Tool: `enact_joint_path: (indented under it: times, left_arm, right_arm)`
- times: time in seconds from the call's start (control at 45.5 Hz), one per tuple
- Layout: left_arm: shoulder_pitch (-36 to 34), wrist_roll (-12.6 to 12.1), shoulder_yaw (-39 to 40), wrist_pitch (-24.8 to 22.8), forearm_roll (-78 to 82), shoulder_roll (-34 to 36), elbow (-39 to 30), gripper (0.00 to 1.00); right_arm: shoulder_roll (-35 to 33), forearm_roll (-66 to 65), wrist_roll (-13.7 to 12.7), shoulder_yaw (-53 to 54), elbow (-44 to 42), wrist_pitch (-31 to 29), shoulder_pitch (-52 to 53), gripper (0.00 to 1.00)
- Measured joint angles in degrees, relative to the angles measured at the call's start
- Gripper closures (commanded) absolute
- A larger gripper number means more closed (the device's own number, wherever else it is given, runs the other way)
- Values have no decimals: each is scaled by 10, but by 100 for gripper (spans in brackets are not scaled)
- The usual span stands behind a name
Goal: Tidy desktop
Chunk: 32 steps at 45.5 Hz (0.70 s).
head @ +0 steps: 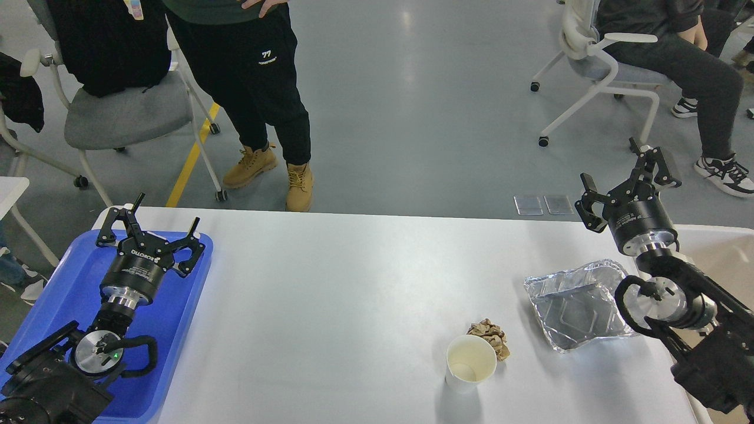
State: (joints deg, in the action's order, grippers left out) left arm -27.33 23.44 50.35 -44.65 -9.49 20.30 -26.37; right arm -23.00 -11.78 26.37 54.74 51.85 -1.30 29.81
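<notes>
Bright, sharp; overhead glare on desktop (353, 282).

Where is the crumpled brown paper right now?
In the head view, the crumpled brown paper lies on the desktop, right of centre, touching the paper cup and left of the foil tray.

- The desktop (330, 306) is lying bare across its wide middle stretch, giving open passage.
- A paper cup (470, 363), crumpled brown paper (490, 337) touching it, and a foil tray (574, 306) are crowding the right side.
- A blue tray (171, 330) is occupying the left edge.
</notes>
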Motion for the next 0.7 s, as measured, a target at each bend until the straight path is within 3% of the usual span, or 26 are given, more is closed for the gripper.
enact_joint_path:
  times: [0.703]
  left_arm:
    - [0, 0, 0, 0, 0, 0, 0, 1]
  right_arm:
    - [-3, 0, 0, 6, -4, -1, -1, 0]
